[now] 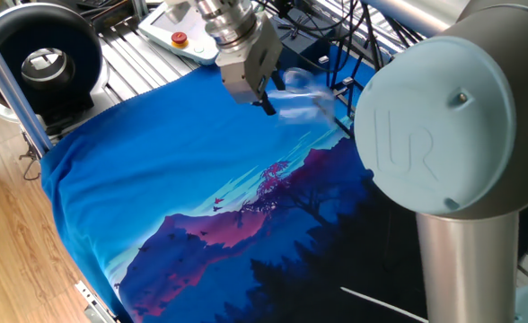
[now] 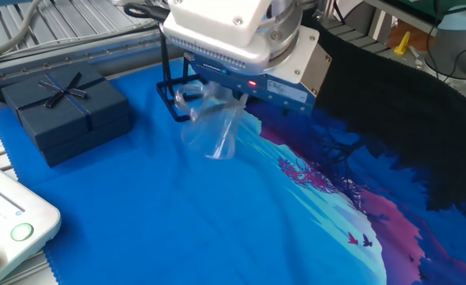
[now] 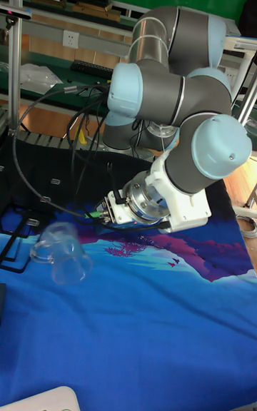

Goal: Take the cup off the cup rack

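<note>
The cup (image 1: 296, 93) is a clear glass mug held in the air, tipped onto its side above the blue cloth. It also shows as the cup (image 2: 210, 125) and the cup (image 3: 61, 254), with its handle toward the rack. My gripper (image 1: 266, 102) is shut on it, and the fingers are mostly hidden under the white wrist body (image 2: 221, 36). The cup rack (image 2: 173, 96), a thin black frame, stands just behind the cup at the cloth's far edge. In one fixed view the cup rack (image 1: 343, 82) is right beside the blurred cup.
A dark navy box with a bow (image 2: 63, 111) sits left of the rack. A white button box (image 2: 7, 226) lies at the near corner. A black round device (image 1: 44, 63) stands off the cloth. My arm's large elbow (image 1: 435, 135) blocks the right side.
</note>
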